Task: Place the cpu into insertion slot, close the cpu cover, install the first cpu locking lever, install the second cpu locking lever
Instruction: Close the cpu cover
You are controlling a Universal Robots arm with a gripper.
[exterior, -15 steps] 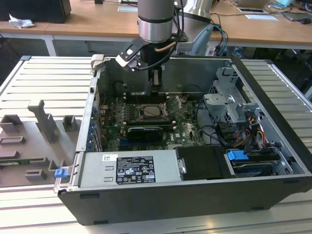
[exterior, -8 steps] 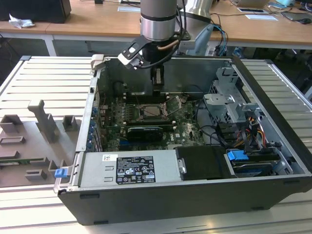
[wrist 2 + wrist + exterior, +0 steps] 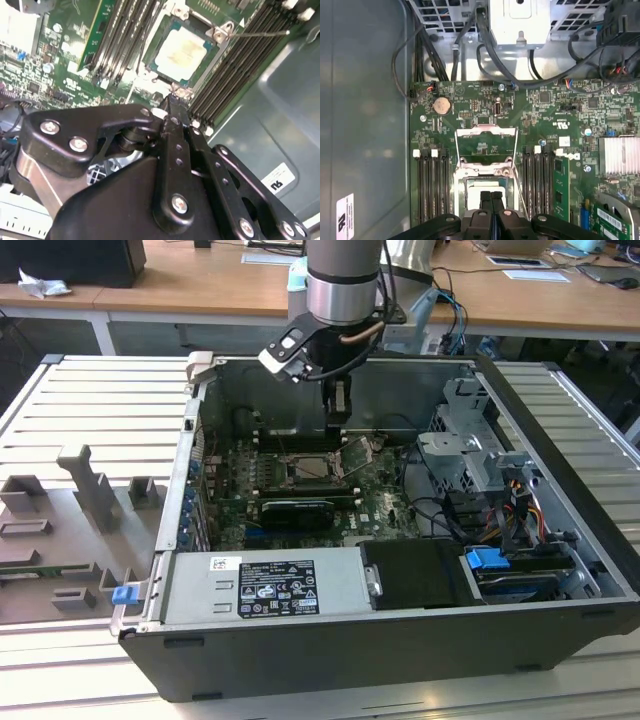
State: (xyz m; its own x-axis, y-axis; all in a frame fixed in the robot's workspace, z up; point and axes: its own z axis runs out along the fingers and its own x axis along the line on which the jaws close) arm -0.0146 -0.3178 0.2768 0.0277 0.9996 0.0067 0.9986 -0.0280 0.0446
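Where the exterior view looked into the open black metal case [image 3: 300,665], the arm hung upright over the green board [image 3: 392,506]. Its gripper [image 3: 338,420] pointed down just behind the square slot [image 3: 308,470]. The thin silvery cover [image 3: 356,455] stood tilted open beside the slot, on the exterior view's right.

In the second wrist view, the matte black, bolted gripper [image 3: 172,102] had its fingers pressed together, with nothing between them. The cpu [image 3: 184,48], flat, square and pale silvery, lay seated in the metal-rimmed slot. Long black memory slots [image 3: 235,65] ran along both sides, and a thin wire lever [image 3: 260,34] stuck out sideways.

In the first wrist view, the fingertips [image 3: 486,199] met directly over the cpu [image 3: 487,185]. The cover [image 3: 485,145] was raised, with green board showing through its cut-out.
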